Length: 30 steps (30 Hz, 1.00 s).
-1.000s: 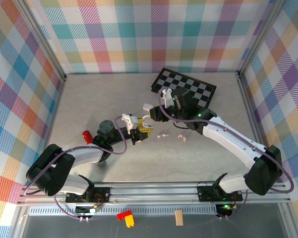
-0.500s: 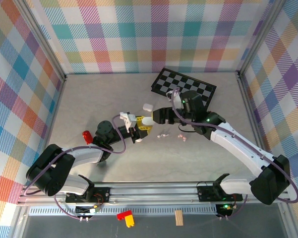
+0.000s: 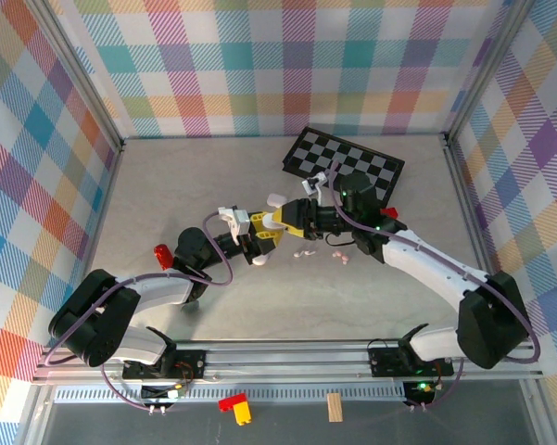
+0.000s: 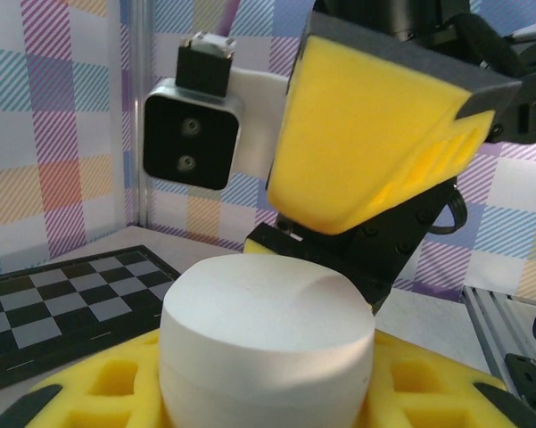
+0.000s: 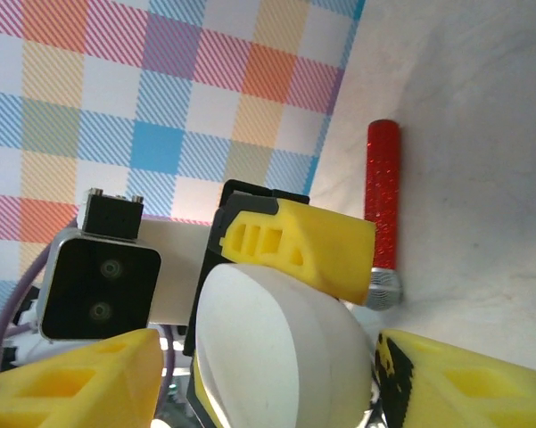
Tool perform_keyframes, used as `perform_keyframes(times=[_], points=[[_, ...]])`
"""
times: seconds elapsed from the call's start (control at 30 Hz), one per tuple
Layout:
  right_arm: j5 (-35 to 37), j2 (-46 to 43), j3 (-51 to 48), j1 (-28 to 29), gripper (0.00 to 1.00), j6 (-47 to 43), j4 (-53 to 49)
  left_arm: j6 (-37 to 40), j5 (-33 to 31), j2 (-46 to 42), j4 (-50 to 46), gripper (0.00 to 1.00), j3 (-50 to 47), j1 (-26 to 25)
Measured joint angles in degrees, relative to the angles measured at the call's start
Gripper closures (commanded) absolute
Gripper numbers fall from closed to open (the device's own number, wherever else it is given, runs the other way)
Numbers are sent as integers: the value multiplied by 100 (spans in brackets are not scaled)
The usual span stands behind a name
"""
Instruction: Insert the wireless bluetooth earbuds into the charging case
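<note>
**Top external:** The left gripper [image 3: 262, 236] and right gripper [image 3: 293, 221] meet tip to tip at the centre of the table [image 3: 167, 185]. The wireless bluetooth earbuds [image 3: 306, 252] lie loose on it, just near-right of the tips.

**Left wrist:** The left gripper's yellow fingers [image 4: 80, 397] clamp a white charging case [image 4: 268, 330].

**Right wrist:** The right gripper's fingers [image 5: 71, 374] stand apart, straddling the charging case. A red tube [image 5: 382, 196] lies on the table past it.
</note>
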Motion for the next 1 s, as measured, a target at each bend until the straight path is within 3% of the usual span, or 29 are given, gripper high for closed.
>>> perform_keyframes(times=[0.1,0.3,0.47,0.53,0.67,0.7,1.0], points=[[-162,133,-26,0,48,328,378,-37,0,-2,9,64,0,0],[-310,249,-94,-28,73,776,852,-46,-42,-72,127,64,0,22],[-330,262,-151,-39,83,942,1064,-42,-50,-101,127,61,0,31],[-278,260,-175,-81,84,935,1071,-33,-50,-101,98,49,2,33],[138,127,-393,-205,84,702,841,13,-46,-114,-79,5,0,31],[275,63,-461,-269,84,623,741,46,-48,-125,-125,0,0,31],[1825,-63,-977,-1290,85,-267,-186,566,-179,-481,-1279,0,4,-42]])
